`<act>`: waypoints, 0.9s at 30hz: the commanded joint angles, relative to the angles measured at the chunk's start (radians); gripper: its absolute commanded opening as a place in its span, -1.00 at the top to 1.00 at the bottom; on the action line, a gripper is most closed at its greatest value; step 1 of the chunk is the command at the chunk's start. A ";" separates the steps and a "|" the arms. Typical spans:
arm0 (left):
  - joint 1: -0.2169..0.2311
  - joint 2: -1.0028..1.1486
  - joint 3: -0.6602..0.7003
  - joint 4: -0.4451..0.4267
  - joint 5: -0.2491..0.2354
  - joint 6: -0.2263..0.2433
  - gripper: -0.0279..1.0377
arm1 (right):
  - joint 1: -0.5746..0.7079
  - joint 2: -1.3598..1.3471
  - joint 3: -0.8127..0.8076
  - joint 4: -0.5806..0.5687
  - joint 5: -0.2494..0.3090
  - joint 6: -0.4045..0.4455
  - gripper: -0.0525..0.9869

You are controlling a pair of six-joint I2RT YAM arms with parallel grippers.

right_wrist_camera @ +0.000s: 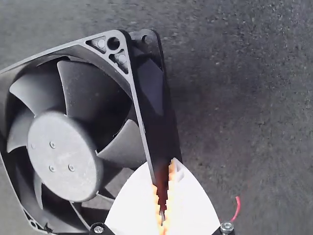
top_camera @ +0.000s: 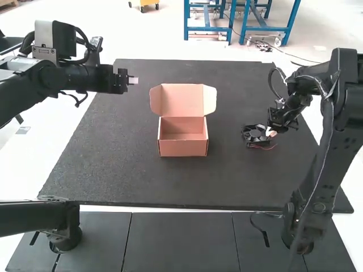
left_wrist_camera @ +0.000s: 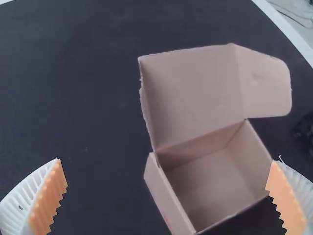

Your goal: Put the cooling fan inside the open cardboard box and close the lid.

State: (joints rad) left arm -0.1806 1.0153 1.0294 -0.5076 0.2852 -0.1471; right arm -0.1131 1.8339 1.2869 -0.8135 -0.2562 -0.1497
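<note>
Two pincers were seen over the black mat (top_camera: 102, 153) that covered the surface. The left pincer (top_camera: 130, 80) was held wide open, its orange-padded fingers (left_wrist_camera: 49, 196) spread apart, above the mat to the left of the cardboard box (top_camera: 182, 139). The box stood near the mat's middle, its lid (top_camera: 182, 101) raised upright at the back. The right pincer (top_camera: 271, 132) was clamped on one frame edge of the cooling fan (top_camera: 254, 135), which was tilted, well right of the box. A thin red wire (right_wrist_camera: 236, 208) was seen beside it.
</note>
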 commanded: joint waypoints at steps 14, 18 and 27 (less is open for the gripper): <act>0.016 -0.004 -0.095 0.057 0.000 -0.005 -0.86 | 0.032 -0.404 -0.067 -0.145 -0.193 0.059 0.93; 0.013 -0.007 -0.097 0.027 0.000 -0.002 -0.86 | 0.116 -0.473 -0.092 -0.144 -0.232 0.134 0.93; 0.010 -0.050 -0.115 -0.022 0.003 0.003 -0.86 | 0.398 -0.578 -0.118 -0.081 -0.232 0.361 0.93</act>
State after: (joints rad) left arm -0.1703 1.0058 0.9215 -0.5251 0.2848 -0.1471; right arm 0.2276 1.3041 1.1587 -0.9276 -0.4492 0.0860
